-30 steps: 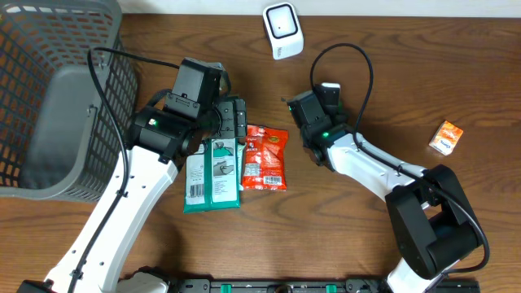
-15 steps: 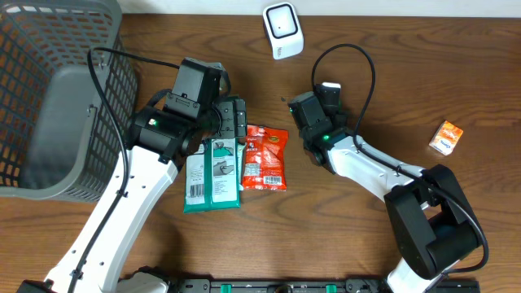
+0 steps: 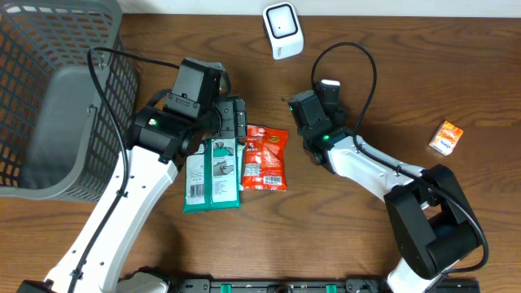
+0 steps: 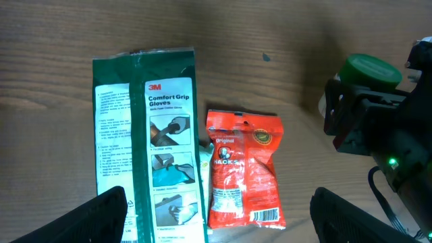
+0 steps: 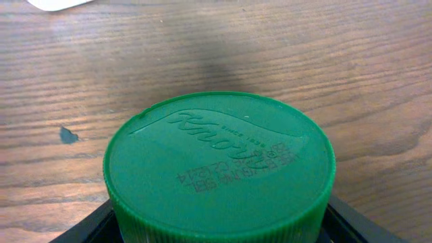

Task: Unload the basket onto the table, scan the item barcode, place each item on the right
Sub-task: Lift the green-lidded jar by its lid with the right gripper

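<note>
Within the right tool (image 5: 219,228) sits a gripped green-lidded jar (image 5: 219,162).

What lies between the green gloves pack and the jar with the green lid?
The red snack bag lies between the gloves pack and the green-lidded jar; the left wrist view shows it best.

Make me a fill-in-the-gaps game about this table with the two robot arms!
The right gripper holds a jar with a ___ lid.
The snack bag beside the gloves pack is ___.
The left gripper hangs over them with its jaws ___.
The basket stands nearest the ___ arm.
Missing words: green, red, open, left.
</note>
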Motion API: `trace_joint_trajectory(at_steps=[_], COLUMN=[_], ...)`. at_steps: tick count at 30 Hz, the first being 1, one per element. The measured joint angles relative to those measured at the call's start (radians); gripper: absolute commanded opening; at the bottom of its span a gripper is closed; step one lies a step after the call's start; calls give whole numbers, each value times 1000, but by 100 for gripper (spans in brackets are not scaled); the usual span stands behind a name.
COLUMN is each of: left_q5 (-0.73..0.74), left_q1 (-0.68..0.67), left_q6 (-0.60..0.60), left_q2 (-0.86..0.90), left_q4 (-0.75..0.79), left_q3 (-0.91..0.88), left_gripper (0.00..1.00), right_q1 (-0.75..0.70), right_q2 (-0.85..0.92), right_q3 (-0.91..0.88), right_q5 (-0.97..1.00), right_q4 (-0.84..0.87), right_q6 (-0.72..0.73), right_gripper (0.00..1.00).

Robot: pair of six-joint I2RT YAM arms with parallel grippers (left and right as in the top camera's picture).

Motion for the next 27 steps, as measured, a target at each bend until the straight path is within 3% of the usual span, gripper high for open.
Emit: trace_joint_trajectory(at_steps=[18,27], left_q5=[0,0], left_q1=[0,0], left_q6=[0,0], left_q2=[0,0], left_q4=[0,0], left_q3=[0,0], left_gripper=[87,87], right_q1=[0,0], right_q2=[13,52], right_q3=[-2,-2], right_q5=[-14,-18], right_q4=[37,47], right_q6=[-7,-32], right_gripper=[47,51])
